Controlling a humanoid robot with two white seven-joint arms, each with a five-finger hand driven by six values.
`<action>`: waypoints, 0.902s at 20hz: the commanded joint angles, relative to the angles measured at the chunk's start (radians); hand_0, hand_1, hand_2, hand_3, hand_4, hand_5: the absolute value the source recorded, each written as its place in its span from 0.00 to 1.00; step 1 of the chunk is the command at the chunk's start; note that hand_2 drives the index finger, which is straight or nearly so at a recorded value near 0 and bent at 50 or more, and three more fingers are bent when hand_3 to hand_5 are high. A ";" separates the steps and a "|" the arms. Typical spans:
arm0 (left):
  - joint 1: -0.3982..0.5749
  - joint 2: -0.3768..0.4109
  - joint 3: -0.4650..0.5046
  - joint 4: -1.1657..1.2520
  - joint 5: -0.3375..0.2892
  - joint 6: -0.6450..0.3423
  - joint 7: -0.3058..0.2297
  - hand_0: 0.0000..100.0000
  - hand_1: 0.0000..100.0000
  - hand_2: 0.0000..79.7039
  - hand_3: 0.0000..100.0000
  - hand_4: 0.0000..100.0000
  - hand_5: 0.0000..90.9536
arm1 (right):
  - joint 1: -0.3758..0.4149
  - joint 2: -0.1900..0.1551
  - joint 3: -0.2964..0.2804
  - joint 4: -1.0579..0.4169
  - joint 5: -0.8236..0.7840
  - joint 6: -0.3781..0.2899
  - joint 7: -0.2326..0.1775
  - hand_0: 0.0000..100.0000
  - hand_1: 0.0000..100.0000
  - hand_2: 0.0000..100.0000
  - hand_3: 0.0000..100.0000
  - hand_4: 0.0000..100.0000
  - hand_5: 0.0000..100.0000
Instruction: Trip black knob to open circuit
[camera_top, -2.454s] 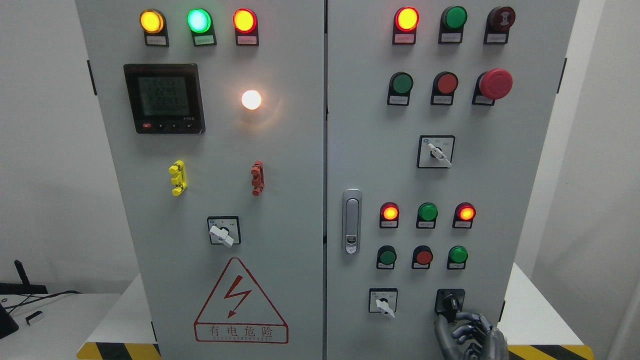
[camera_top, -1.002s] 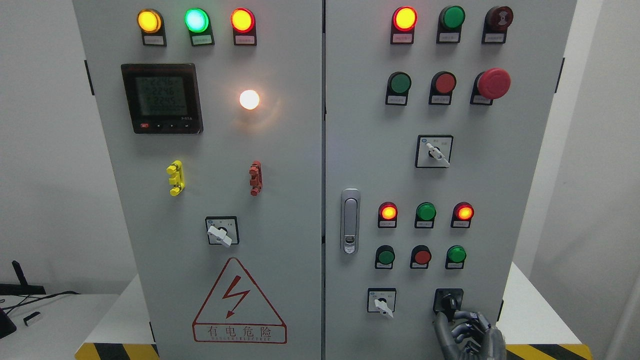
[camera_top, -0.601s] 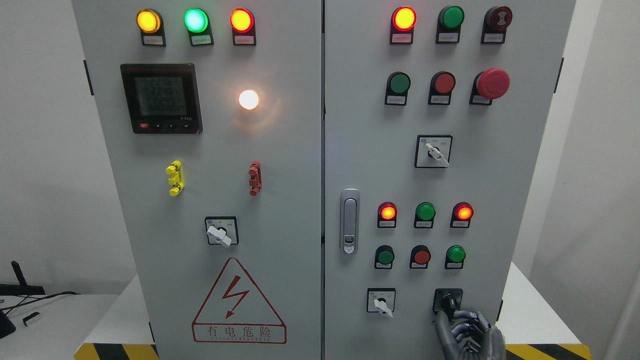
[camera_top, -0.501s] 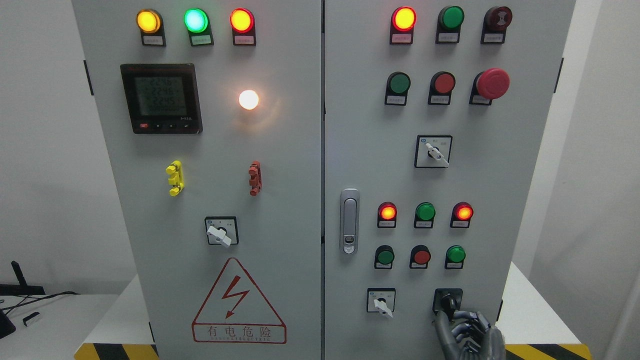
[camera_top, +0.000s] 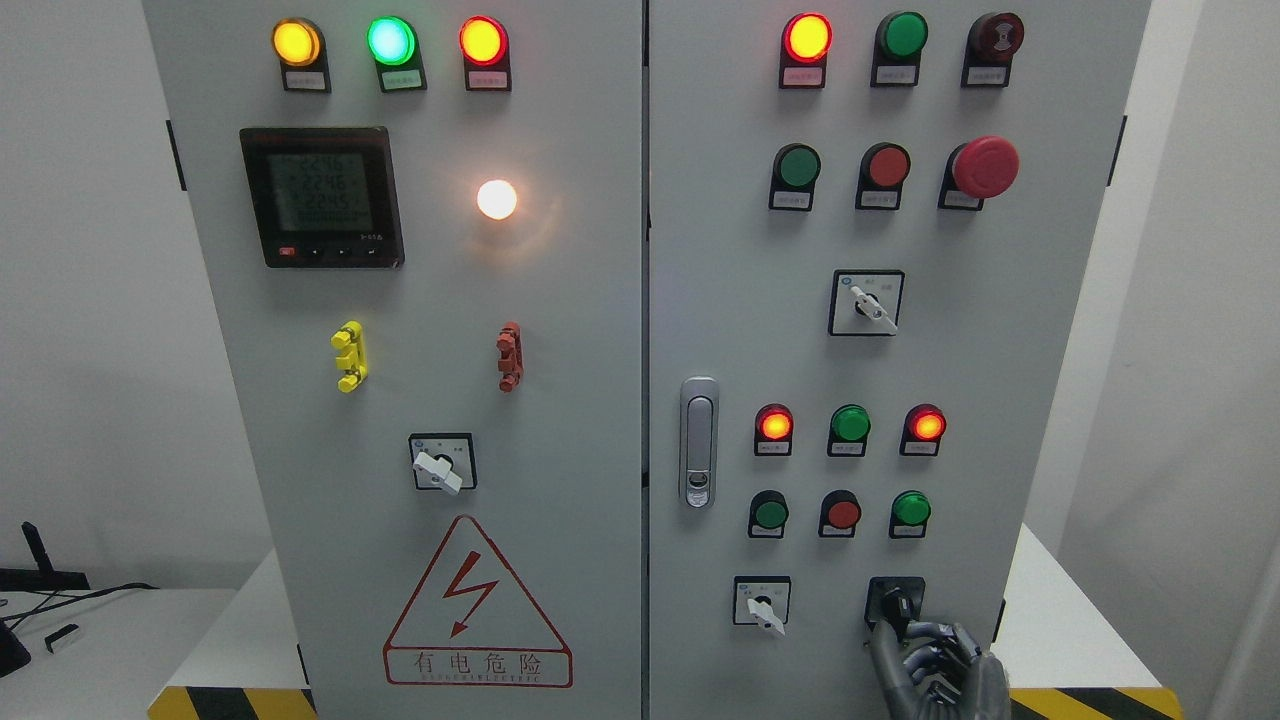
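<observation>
**Right robot hand at the black knob: contact status and panel layout**

The right robot hand (camera_top: 935, 668) enters from the lower right edge of the head view, at the bottom of the right cabinet door (camera_top: 720, 300). Its fingers (camera_top: 915, 637) are curled, with the upper fingertips at the lower end of the black knob (camera_top: 897, 603). Whether they clamp the knob or only rest against it cannot be determined from this view. The left robot hand is not in view.

The black knob sits in the bottom right corner of the right door, directly above and slightly left of the robot hand. Its handle runs nearly upright, the lower end tipped a little to the right, toward the fingers. The coming move is judged to be a rotation about the knob's centre, so the fingers need purchase on the sides of the handle, not on its tip.

To the left of the knob is a white selector switch (camera_top: 762, 603). Above these stand three push buttons, then three indicator lamps; the left lamp (camera_top: 775, 425) and the right lamp (camera_top: 927, 425) glow red, which suggests the circuit has not yet opened.

Further up are a second selector, more buttons and a red mushroom button (camera_top: 986, 166). On the left door, the warning triangle (camera_top: 477, 605) reads "有电危险". The digital meter (camera_top: 322, 196) shows figures too blurred to read reliably. The small button labels are illegible.
</observation>
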 joint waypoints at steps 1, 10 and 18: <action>0.000 0.000 0.000 0.001 -0.031 0.001 0.000 0.12 0.39 0.00 0.00 0.00 0.00 | -0.002 0.000 -0.020 -0.002 -0.002 -0.001 0.001 0.31 0.67 0.59 0.83 0.87 0.98; 0.000 0.000 0.000 0.000 -0.031 0.001 0.000 0.12 0.39 0.00 0.00 0.00 0.00 | -0.002 0.000 -0.003 0.000 -0.002 0.001 0.004 0.31 0.66 0.60 0.85 0.88 0.98; 0.000 0.000 0.000 0.001 -0.031 0.001 0.000 0.12 0.39 0.00 0.00 0.00 0.00 | -0.002 0.002 0.008 0.000 -0.002 0.010 0.006 0.31 0.67 0.60 0.85 0.88 0.98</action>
